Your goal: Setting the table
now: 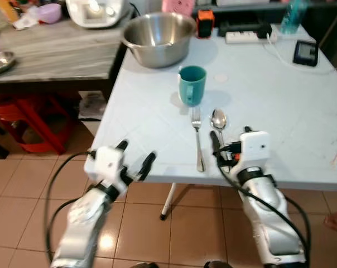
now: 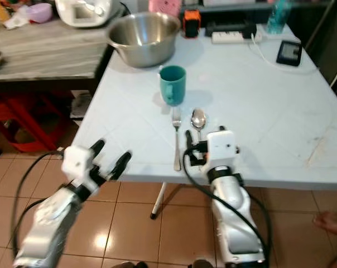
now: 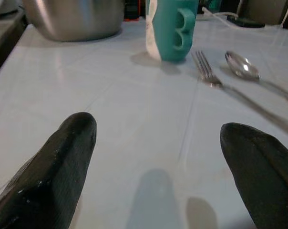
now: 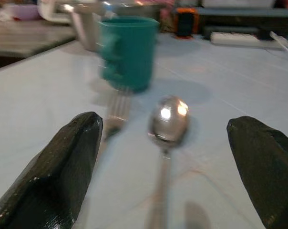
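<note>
On the pale blue table (image 1: pixel 280 106): our place setting.
Our left gripper (image 1: pixel 136 156) hovers at the near edge, fingers spread; the steel mixing bowl (image 1: pixel 158 38) and teal mug (image 1: pixel 191 85) show no contents; steel fork (image 1: pixel 197 139) beside steel spoon (image 1: pixel 218 120); our right gripper (image 4: pixel 165 167) straddles the spoon's handle, fingers apart.

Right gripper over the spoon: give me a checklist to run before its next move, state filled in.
1. Right gripper open, fingers either side of the spoon: ok.
2. Silver metal spoon flat on the pale blue table: ok.
3. Silver fork lies apart from the spoon: ok.
4. Teal ceramic mug upright, beyond the cutlery: ok.
5. Left gripper open, at the table's edge, holding nothing: ok.
6. Spoon handle's end: cannot tell.
</note>
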